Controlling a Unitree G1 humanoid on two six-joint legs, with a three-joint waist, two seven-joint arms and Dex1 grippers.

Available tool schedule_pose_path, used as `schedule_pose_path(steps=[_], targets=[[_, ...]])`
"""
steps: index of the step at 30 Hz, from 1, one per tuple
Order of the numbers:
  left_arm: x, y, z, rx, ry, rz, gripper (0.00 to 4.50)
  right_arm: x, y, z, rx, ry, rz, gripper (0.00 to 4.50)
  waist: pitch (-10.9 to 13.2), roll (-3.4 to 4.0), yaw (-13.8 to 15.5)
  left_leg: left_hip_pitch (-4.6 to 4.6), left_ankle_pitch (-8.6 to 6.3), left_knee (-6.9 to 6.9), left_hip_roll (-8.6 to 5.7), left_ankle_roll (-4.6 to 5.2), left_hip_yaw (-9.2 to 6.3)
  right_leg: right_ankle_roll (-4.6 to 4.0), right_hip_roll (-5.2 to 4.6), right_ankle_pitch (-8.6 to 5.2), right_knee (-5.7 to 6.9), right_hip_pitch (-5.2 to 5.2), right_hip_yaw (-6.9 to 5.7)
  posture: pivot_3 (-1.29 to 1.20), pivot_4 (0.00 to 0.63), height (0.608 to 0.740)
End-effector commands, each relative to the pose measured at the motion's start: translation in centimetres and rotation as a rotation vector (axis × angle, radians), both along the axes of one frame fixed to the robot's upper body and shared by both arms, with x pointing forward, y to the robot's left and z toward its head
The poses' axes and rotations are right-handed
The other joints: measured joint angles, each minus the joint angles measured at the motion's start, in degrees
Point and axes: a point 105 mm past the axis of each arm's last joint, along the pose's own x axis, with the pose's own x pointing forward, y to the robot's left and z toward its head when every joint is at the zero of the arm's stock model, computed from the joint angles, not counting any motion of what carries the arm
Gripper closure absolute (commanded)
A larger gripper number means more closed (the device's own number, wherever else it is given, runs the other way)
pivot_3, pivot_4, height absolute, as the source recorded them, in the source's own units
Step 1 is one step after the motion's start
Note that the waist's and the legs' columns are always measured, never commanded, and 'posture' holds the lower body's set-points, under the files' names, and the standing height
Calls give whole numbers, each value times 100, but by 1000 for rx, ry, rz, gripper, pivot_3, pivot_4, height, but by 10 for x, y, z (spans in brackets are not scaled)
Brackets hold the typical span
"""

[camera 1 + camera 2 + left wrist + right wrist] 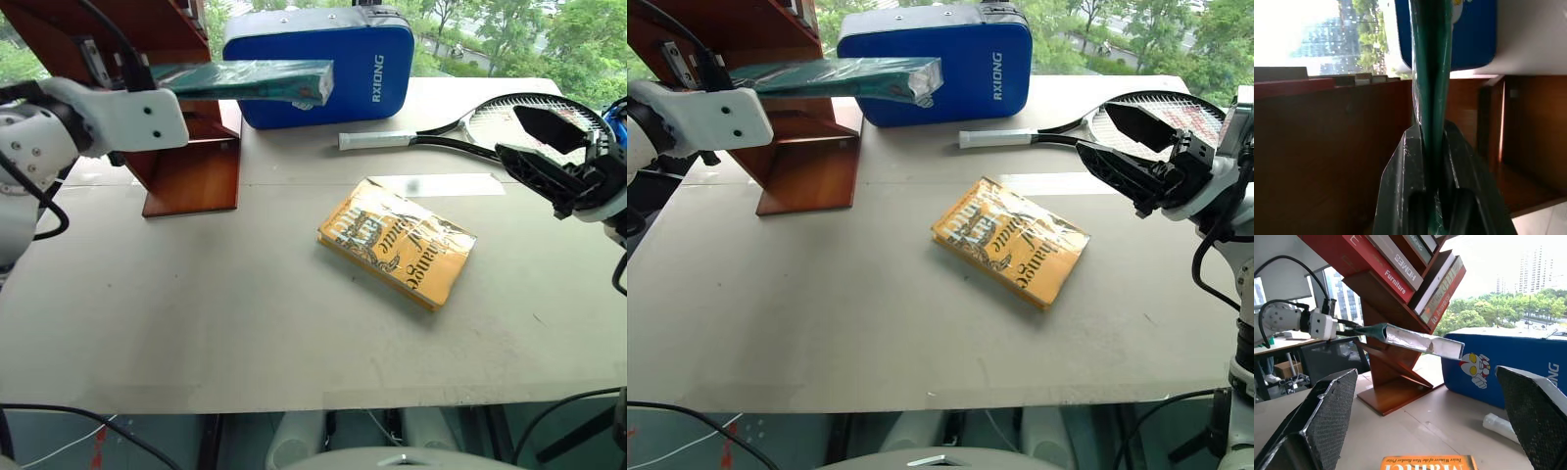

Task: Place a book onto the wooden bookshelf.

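Teal-green book (pixel 250 80) hangs level in the air, pinched at one end by the left gripper (pixel 1434 161), whose fingers are clamped tight on it, beside the wooden bookshelf (pixel 186 166) at the tabletop's (pixel 245 323) far left corner. Over the right edge, the right gripper (pixel 1122 142) is spread wide and empty.

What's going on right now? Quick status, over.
Left gripper shut on book, held level beside bookshelf. Right gripper open, empty. Nothing in the way.
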Motion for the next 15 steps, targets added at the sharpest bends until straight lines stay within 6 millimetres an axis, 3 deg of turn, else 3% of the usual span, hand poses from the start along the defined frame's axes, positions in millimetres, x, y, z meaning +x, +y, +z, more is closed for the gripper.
schedule_pose_path(steps=[1,6,15], targets=[[-13,23,27,35,-75,66,4475,-3,-2,4,7,-26,17,0,5,-7,2,-3,0,5,0,0,-2,0,1,0,1,-1,0,0,150,740],[-15,50,26,38,-69,142,4475,-3,0,2,-7,-28,19,0,5,-7,1,-4,-2,9,-2,3,2,0,-1,0,5,-2,0,0,150,740],[-13,73,20,46,-28,232,4475,-4,-1,1,-6,-42,6,0,5,-8,-16,-4,-2,13,-2,3,1,0,2,0,15,-3,0,0,150,740]])
